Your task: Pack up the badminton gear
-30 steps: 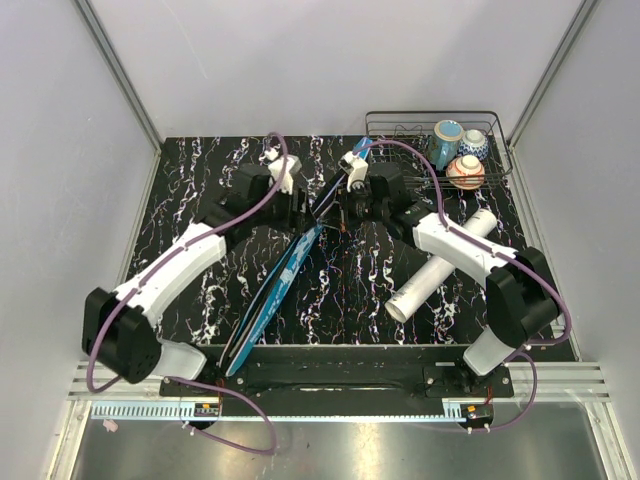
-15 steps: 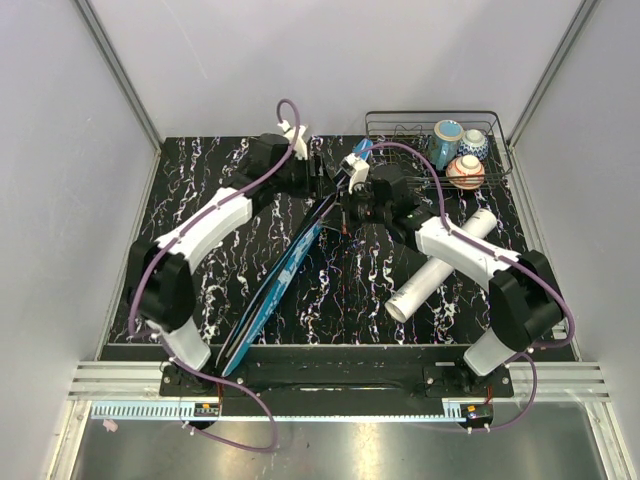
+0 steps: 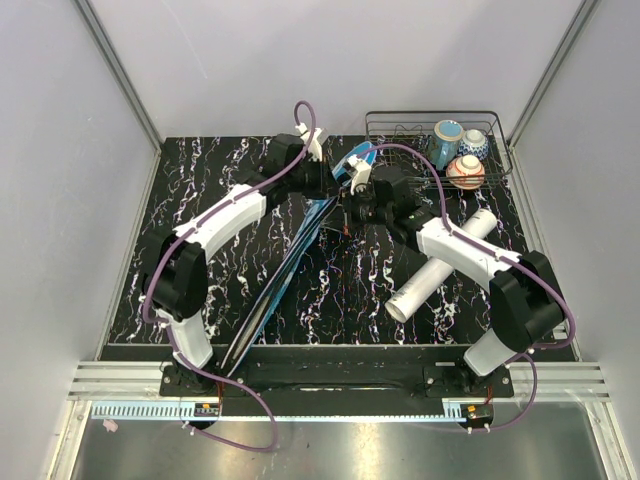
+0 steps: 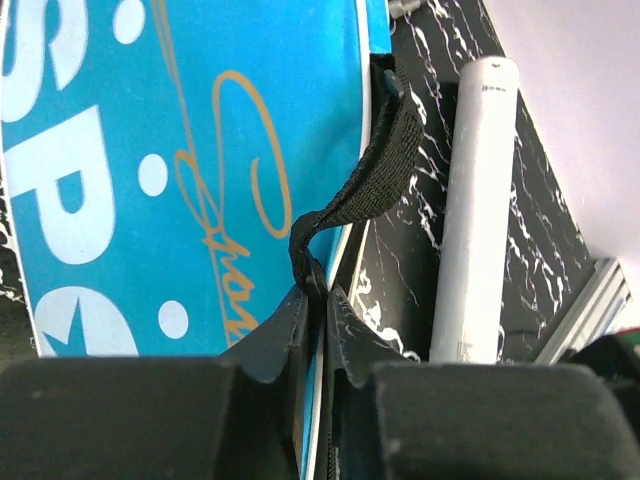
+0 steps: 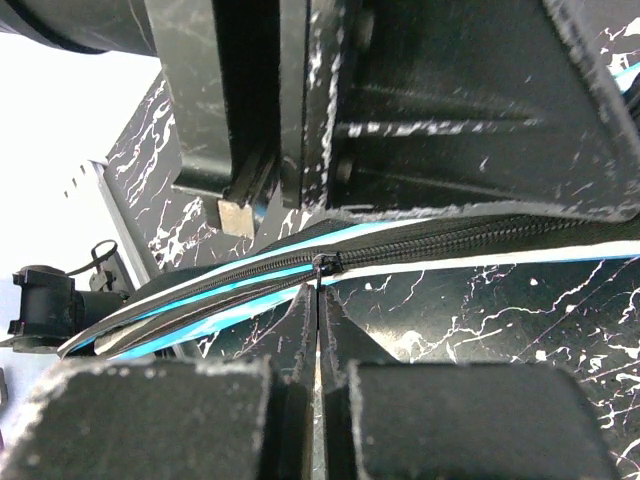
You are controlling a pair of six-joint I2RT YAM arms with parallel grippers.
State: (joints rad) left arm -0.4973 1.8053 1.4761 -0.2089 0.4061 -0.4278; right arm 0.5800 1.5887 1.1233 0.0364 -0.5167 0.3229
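Your left tool (image 4: 318, 296) grips the black strap (image 4: 372, 165) of the racket bag (image 4: 150, 150) and your right tool (image 5: 318, 296) pinches its tiny zipper pull (image 5: 322, 266), so expect limp, soft fabric and hold it taut.

Large white block letters are showing on the teal racket bag (image 4: 200, 150) in the left wrist view. An "S" and a "P" are reading clearly. The curved edge of a third letter is peeking out below them, cut off by the dark fingers at the bottom of the picture. Beside these letters an orange handwritten-style word is running along the bag, but its loops are too broken up to read with certainty. Small grey print is sitting near each end of the long white tube (image 4: 475, 210), too fine to make out. In the top view the bag's lettering is coming out too small and foreshortened to read.
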